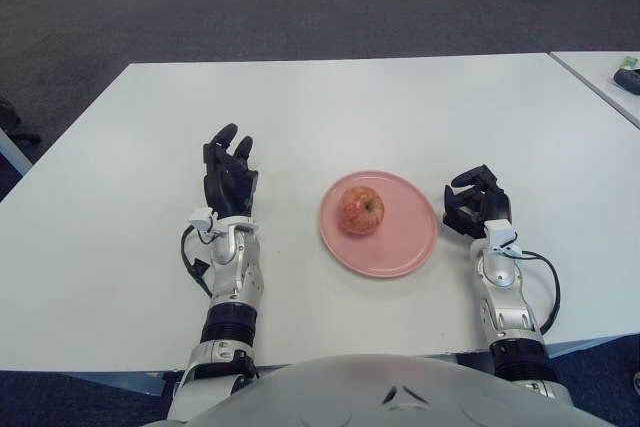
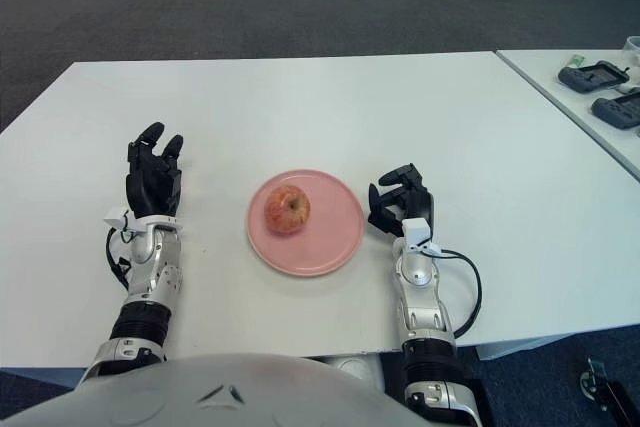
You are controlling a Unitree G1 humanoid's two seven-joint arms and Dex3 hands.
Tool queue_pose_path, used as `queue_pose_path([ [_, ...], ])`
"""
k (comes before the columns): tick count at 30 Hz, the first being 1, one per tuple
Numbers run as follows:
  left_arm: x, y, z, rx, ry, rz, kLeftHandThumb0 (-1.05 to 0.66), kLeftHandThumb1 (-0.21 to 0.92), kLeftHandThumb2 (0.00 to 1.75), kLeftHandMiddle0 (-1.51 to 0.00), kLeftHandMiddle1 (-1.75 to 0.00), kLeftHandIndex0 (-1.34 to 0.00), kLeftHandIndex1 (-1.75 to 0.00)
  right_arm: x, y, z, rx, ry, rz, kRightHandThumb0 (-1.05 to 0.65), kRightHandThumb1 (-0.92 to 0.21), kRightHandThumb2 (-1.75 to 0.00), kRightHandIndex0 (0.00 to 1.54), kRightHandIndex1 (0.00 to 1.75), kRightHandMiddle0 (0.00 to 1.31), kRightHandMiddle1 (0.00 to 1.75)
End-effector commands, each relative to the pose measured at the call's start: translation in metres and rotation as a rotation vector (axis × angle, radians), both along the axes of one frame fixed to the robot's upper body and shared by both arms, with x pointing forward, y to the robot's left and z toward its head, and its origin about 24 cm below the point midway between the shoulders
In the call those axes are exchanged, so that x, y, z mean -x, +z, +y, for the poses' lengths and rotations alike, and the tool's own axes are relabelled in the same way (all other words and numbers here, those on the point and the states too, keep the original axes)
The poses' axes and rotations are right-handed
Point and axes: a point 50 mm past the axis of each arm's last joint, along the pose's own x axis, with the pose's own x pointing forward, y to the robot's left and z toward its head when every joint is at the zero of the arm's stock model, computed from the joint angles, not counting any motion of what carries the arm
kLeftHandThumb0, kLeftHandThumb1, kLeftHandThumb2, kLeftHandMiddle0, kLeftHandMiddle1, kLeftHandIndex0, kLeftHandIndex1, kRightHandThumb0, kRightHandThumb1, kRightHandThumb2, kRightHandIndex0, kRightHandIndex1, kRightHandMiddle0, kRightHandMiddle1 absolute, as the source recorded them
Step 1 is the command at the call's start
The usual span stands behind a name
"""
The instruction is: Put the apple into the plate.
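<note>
While you look over the table [image 1: 400, 107], note that it is the broadest thing before you, white and bare around the work; the plate [image 1: 405, 247] sits on it between the two hands, pink and round; the left hand [image 1: 228, 175] shows well to the plate's left, fingers extended upward and loosely spread, holding nothing; the right hand [image 1: 474, 201] shows just beside the plate's right rim, fingers curled in, also holding nothing. The apple [image 1: 360, 210] rests on the plate, a little left of its centre, clear of both hands; it lies rightward from the left hand and leftward from the right, and the right hand looks the nearer of the two. It is near enough round that no long axis matters; its stem dimple faces up and slightly toward you. By my reading the task is done; you need only keep both hands away from the plate.
</note>
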Motion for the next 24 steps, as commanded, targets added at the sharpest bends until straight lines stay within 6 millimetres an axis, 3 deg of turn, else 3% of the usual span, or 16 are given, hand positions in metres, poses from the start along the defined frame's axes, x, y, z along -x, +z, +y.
queue_pose_path([
  [1,0.002,-0.012,0.001,0.003,0.037,0.057,-0.44,0.51,1.12,-0.32,-1.64,-0.45,-1.74,0.001,-0.002,0.000,0.016,0.007,0.022,-0.41,-0.55,-1.04,0.74,1.50,0.43,1.75],
  [7,0.003,-0.021,0.005,-0.060,0.029,0.106,-0.43,0.48,1.13,-0.41,-1.73,-0.48,-1.75,0.001,-0.003,0.000,0.006,0.000,0.016,-0.41,-0.54,-1.04,0.73,1.49,0.43,1.75],
  [24,0.003,-0.041,0.006,-0.139,-0.085,0.234,-0.42,0.49,1.12,-0.56,-1.71,-0.47,-1.75,0.001,-0.002,0.001,-0.002,-0.010,0.004,-0.41,-0.54,-1.04,0.72,1.49,0.43,1.75],
])
